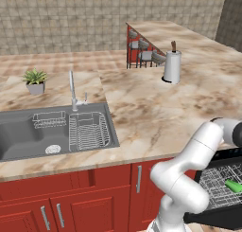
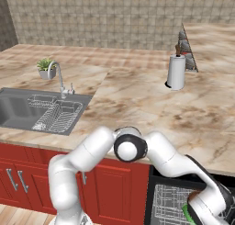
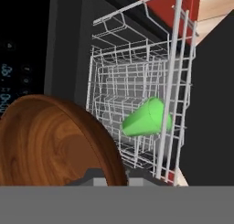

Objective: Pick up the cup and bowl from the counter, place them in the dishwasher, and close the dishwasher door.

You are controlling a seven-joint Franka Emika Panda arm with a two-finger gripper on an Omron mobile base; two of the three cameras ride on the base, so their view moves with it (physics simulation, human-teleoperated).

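The arm reaches down past the front edge of the counter (image 1: 156,112) into the open dishwasher (image 3: 64,58). The jaws are closed narrowly on the rim of a wooden bowl (image 3: 55,143), which stands on edge in the lower left of the hand view, just in front of the pale wire rack (image 3: 137,95). A green cup (image 3: 147,118) lies on its side inside that rack; it also shows as a green shape in the rack in the left base view (image 1: 233,185). The dishwasher door (image 3: 212,104) is down, its black panel running along the left of the hand view. On the counter stand a paper towel roll (image 1: 172,66), a small potted plant (image 1: 35,81) and a steel sink (image 1: 54,129) with a wire basket (image 1: 89,130).
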